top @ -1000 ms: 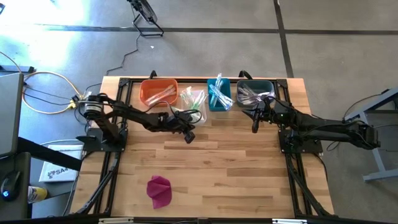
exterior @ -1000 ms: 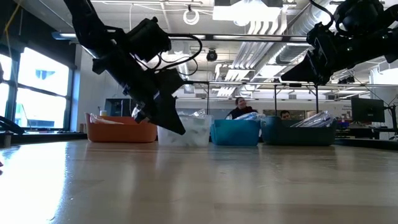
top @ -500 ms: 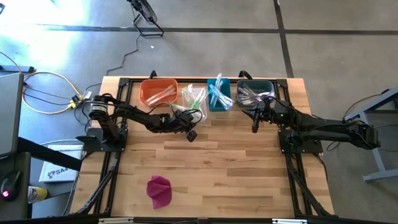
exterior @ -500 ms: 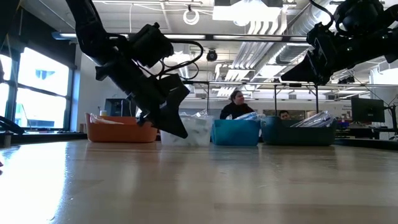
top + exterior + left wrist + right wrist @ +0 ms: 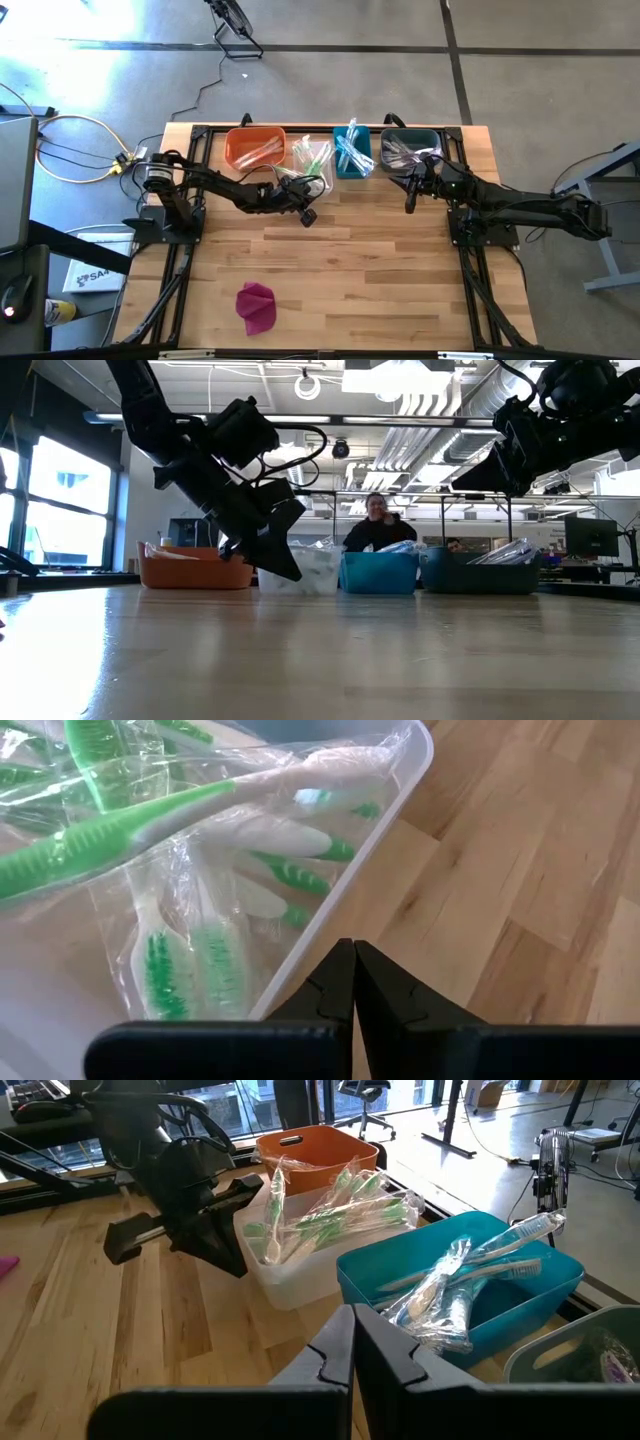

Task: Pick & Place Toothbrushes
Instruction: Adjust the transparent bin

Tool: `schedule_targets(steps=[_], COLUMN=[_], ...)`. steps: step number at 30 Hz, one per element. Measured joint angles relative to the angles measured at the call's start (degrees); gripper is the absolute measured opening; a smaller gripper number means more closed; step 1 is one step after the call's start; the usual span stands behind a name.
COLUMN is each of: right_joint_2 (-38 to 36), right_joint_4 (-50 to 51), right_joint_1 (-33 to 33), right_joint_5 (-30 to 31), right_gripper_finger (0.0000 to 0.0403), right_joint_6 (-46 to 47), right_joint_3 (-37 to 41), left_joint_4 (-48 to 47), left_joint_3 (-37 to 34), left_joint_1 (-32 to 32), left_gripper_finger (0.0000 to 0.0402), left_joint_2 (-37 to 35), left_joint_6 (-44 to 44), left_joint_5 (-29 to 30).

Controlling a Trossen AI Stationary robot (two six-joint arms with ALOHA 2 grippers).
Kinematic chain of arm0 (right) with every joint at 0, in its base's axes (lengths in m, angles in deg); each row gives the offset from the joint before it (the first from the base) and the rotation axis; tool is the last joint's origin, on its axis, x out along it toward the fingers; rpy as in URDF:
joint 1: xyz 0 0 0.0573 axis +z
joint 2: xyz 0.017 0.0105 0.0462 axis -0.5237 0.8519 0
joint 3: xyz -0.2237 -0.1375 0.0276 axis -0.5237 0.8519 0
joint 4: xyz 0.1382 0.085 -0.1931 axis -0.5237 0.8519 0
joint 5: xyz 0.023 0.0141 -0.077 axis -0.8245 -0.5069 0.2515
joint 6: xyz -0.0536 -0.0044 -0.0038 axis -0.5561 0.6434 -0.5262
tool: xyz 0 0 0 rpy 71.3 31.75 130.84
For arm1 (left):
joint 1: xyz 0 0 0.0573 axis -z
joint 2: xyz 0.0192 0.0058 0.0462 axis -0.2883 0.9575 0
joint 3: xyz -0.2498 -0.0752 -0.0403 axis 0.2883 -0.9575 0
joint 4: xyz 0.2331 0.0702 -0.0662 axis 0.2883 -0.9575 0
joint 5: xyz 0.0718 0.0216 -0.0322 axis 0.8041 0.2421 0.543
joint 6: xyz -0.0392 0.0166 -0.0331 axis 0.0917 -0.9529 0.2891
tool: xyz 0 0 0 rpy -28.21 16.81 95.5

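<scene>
Wrapped toothbrushes lie sorted in four bins along the table's far edge. Green ones [image 5: 150,820] fill the clear bin [image 5: 310,160], and others lie in the orange bin [image 5: 255,148], the blue bin [image 5: 352,150] and the dark teal bin [image 5: 408,147]. My left gripper [image 5: 305,213] is shut with nothing in it and slants down just outside the clear bin's near right rim [image 5: 395,815], above the table [image 5: 288,568]. My right gripper [image 5: 410,203] is shut with nothing in it and hangs in front of the dark teal bin, well above the table [image 5: 460,485].
A magenta cloth lump [image 5: 257,305] lies near the table's front left. Bare wood [image 5: 380,280] spreads across the table's middle and near side. Black frame rails run along the left and right sides. A person [image 5: 378,525] sits in the room beyond the bins.
My left gripper has tipped a little further down and edged toward the clear bin's near right corner, staying shut. My right arm has kept still. The person behind the bins has shifted.
</scene>
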Motion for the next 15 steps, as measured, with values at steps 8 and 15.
schedule_targets(steps=[8,15], right_joint_2=[0.00,0.00], right_joint_4=[0.00,0.00], right_joint_1=[-0.01,0.00], right_joint_5=[0.00,0.00], right_gripper_finger=[0.0002,0.0002], right_joint_6=[0.00,-0.09], right_joint_3=[0.00,0.00], left_joint_4=[-0.01,-0.02], left_joint_3=[0.00,0.00], left_joint_1=[0.00,-0.02], left_gripper_finger=[0.0005,0.0005], left_joint_2=[0.00,0.00], left_joint_6=[-0.09,-0.11], left_joint_5=[0.14,0.99])
